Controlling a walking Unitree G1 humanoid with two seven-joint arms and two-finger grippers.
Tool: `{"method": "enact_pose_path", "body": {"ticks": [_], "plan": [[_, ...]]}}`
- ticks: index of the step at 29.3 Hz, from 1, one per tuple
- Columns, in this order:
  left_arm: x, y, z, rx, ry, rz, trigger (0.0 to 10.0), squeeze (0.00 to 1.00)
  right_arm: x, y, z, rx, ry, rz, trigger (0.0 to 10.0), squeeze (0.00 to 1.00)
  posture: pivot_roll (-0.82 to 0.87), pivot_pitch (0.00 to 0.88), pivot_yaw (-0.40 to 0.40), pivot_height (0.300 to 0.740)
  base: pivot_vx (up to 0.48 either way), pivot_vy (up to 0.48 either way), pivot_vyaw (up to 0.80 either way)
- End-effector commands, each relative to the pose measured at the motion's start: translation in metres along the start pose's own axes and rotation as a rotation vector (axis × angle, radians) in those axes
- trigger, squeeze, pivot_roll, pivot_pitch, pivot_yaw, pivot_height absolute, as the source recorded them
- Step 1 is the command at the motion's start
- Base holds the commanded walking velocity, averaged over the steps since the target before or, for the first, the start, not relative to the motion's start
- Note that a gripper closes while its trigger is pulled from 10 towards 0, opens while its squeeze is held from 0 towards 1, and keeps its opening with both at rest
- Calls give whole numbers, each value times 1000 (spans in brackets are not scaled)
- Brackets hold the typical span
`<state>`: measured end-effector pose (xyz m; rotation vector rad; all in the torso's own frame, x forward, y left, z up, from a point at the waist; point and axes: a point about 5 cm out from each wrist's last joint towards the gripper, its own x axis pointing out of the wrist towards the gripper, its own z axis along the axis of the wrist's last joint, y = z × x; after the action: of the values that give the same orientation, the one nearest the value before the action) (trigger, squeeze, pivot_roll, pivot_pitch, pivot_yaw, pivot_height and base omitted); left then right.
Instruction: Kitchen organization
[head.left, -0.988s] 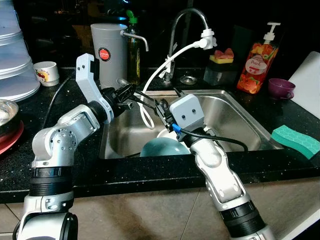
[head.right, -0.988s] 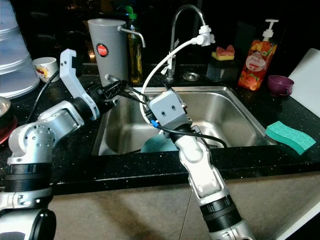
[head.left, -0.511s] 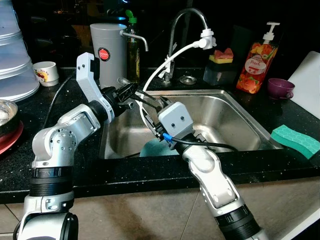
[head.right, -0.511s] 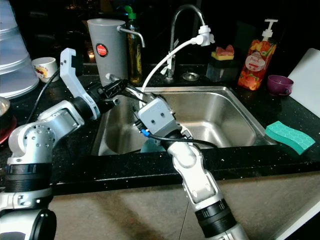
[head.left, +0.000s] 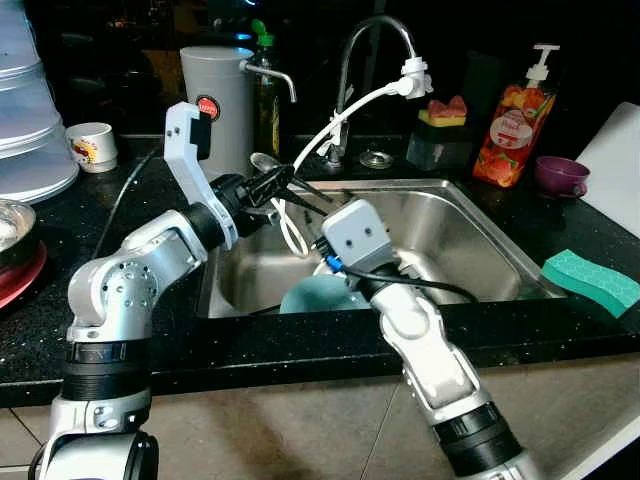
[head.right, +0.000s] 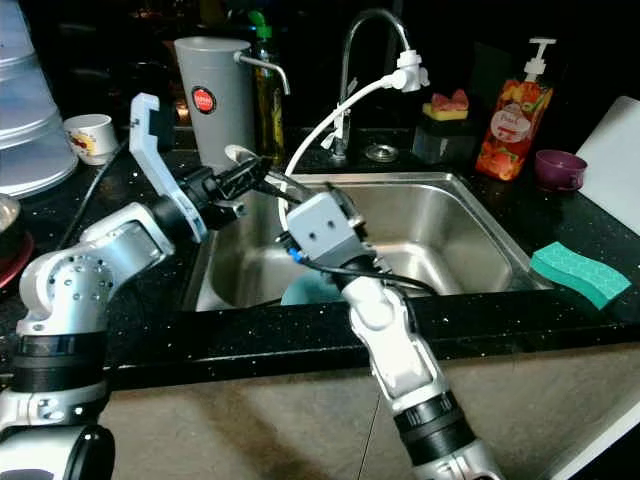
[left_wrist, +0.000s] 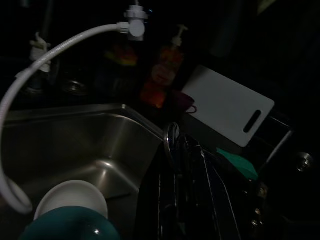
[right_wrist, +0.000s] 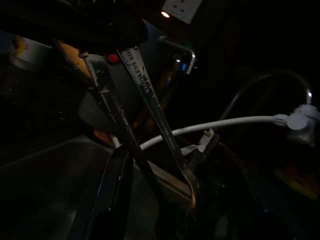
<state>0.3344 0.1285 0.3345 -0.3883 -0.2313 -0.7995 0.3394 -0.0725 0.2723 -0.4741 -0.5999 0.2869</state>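
While both arms meet over the stainless sink (head.left: 470, 240), the step in hand looks like passing cutlery from one gripper to the other, so the sink serves as the landmark. Above its far-left corner the left gripper (head.left: 283, 186) is closed on what seem to be two metal utensils (right_wrist: 145, 95), a spoon bowl (head.left: 262, 160) sticking out behind its fingers toward the grey water dispenser (head.left: 216, 105). The right gripper (right_wrist: 165, 195) reaches up from over the sink basin with its black fingers (right_wrist: 112, 190) parted on either side of the handles; whether they already touch the metal I cannot tell.

To do this well, I judge the right fingers should close squarely across both handles before the left lets go, and keep clear of the white hose (head.left: 345, 115) that loops from the tap down into the sink, just beside the meeting point. A slip would drop the cutlery onto the teal bowl (head.left: 318, 297) and white bowl (left_wrist: 71, 198) lying in the basin.

Both wrist views are very dark; the right wrist housing hides the utensil tips, and their number is uncertain.
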Motion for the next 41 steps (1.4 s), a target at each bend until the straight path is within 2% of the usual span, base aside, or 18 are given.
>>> {"method": "enact_pose_path", "body": {"ticks": [1,5,6,8,9,10,11,17,27,28,31,32,33,34,35,36,41], "plan": [[-2,-3,-5,-10,17,-26,10000,0,3,-8,0,-24,-1,-46,10000,0,28,114,-36,740,0,0,0],[-2,-5,-5,-11,18,-38,10000,0,3,-8,-1,-30,5,-46,10000,0,28,114,-36,740,0,0,0],[-2,-6,-5,-10,18,-40,10000,0,3,-7,-1,-30,6,-44,9451,0,28,114,-36,740,0,0,0],[-2,-6,-5,-10,18,-40,10000,0,3,-7,-1,-30,6,-44,9451,0,28,114,-36,740,0,0,0],[-3,-6,-5,-9,20,-41,10000,0,4,-6,-1,-28,4,-41,1176,0,28,114,-36,740,0,0,0],[-3,-6,-5,-9,20,-41,10000,0,4,-6,-1,-28,4,-41,1176,0,28,114,-36,740,0,0,0],[-3,-5,-6,-8,23,-41,10000,0,4,-5,-1,-27,-1,-35,0,0,29,108,-38,740,0,0,0],[-3,-4,-12,-3,41,-30,10000,0,3,-3,-1,-25,-13,-23,0,0,28,105,-38,740,0,0,0],[5,12,-48,51,158,107,10000,0,1,2,-12,-28,18,-1,0,0,26,103,-40,740,0,0,0],[6,13,-49,46,154,109,10000,1000,1,2,-13,-29,21,0,0,0,26,103,-40,740,0,0,0],[8,12,-48,51,144,116,10000,1000,1,1,-17,-31,41,-7,0,0,22,107,-41,740,0,0,0],[9,12,-47,57,142,119,10000,294,1,0,-18,-32,49,-10,0,0,22,107,-41,740,0,0,0],[9,11,-47,60,140,119,10000,294,1,0,-19,-33,54,-12,0,0,22,107,-41,740,0,0,0],[9,12,-47,61,135,123,10000,0,1,-1,-20,-33,59,-16,4314,0,22,107,-41,740,0,0,0],[8,12,-47,61,132,132,10000,0,2,-2,-21,-32,65,-23,9255,0,22,107,-41,740,0,0,0],[7,13,-46,54,128,136,10000,0,2,-3,-22,-29,71,-31,10000,0,24,114,-38,740,0,0,0],[-1,15,-42,16,80,135,10000,0,6,-9,-32,-5,113,-68,10000,0,26,116,-37,740,0,0,0]]}}
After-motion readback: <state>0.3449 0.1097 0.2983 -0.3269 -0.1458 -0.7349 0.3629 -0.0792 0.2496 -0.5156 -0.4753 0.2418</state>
